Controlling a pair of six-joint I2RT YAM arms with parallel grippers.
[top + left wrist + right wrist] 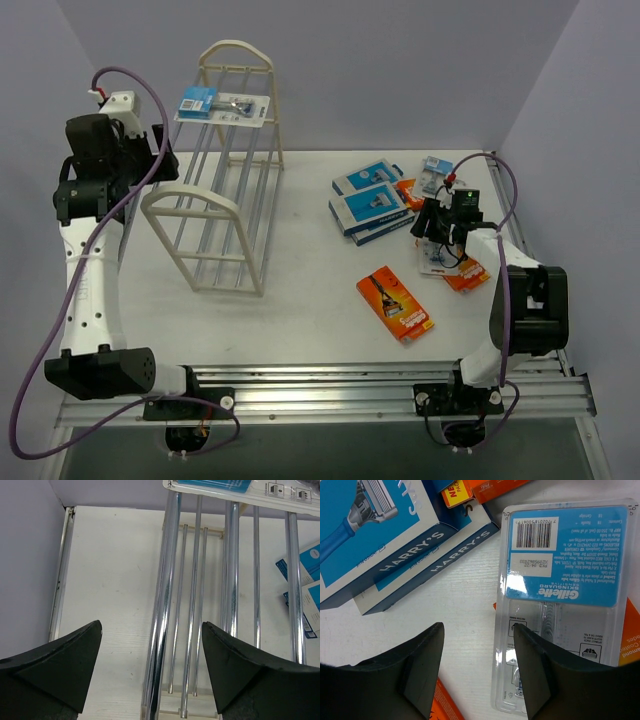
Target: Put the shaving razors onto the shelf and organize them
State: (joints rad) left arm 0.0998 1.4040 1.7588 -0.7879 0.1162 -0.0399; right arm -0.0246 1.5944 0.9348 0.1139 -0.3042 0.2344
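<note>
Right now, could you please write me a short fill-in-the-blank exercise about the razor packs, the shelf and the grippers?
One razor blister pack lies on the shelf's ____ tier.
The left gripper's jaws stand ____, holding nothing.
The blue-and-white boxes carry the brand name ____.
The Gillette pack under the right gripper shows its barcode, so it lies face ____.
Missing words: top; open; Harry's; down.

White table (pixel 320 300) amid pale lilac walls (pixel 400 60), even light
</note>
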